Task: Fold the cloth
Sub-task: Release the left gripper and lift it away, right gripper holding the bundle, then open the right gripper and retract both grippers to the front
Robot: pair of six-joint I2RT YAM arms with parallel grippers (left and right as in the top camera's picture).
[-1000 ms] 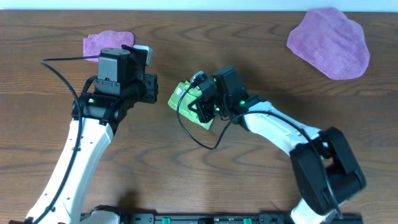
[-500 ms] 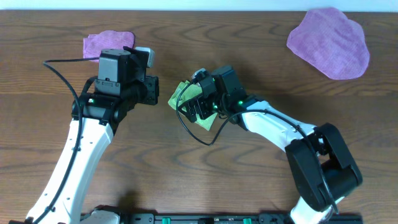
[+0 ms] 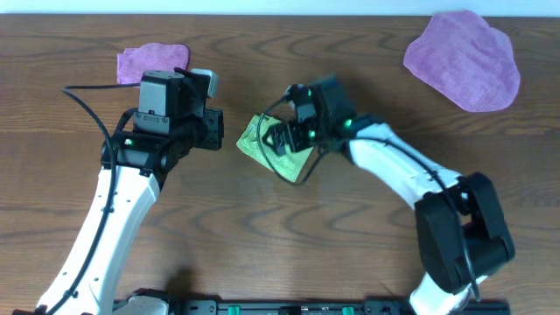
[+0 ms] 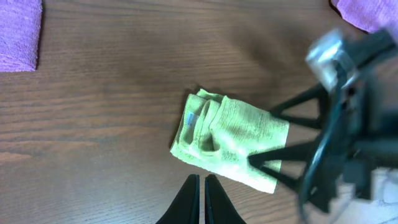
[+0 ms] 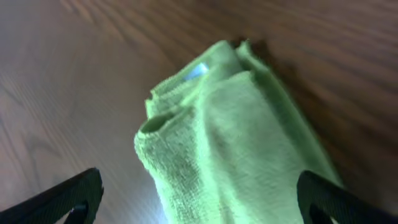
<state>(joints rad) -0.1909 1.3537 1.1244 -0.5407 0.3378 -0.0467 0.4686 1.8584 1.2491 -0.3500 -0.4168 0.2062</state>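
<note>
The cloth (image 3: 255, 140) is a lime-green towel lying in a loose folded bundle on the wooden table, mid-table. In the right wrist view the cloth (image 5: 230, 143) fills the middle, its small white tag (image 5: 198, 71) at the far corner. My right gripper (image 3: 282, 140) hovers over it, open wide; its two fingers stand apart on either side of the bundle and grip nothing. My left gripper (image 4: 201, 198) is shut and empty, a short way to the left of the cloth (image 4: 230, 140). From overhead the left gripper (image 3: 213, 131) sits level with the cloth.
A large purple cloth (image 3: 462, 59) lies at the back right. A small folded purple cloth (image 3: 150, 63) lies at the back left, behind the left arm. The right arm's black cable (image 3: 280, 171) loops beside the green bundle.
My right gripper went from shut to wide open and let go of the cloth, shifting slightly toward the far side. The left arm stayed still.
</note>
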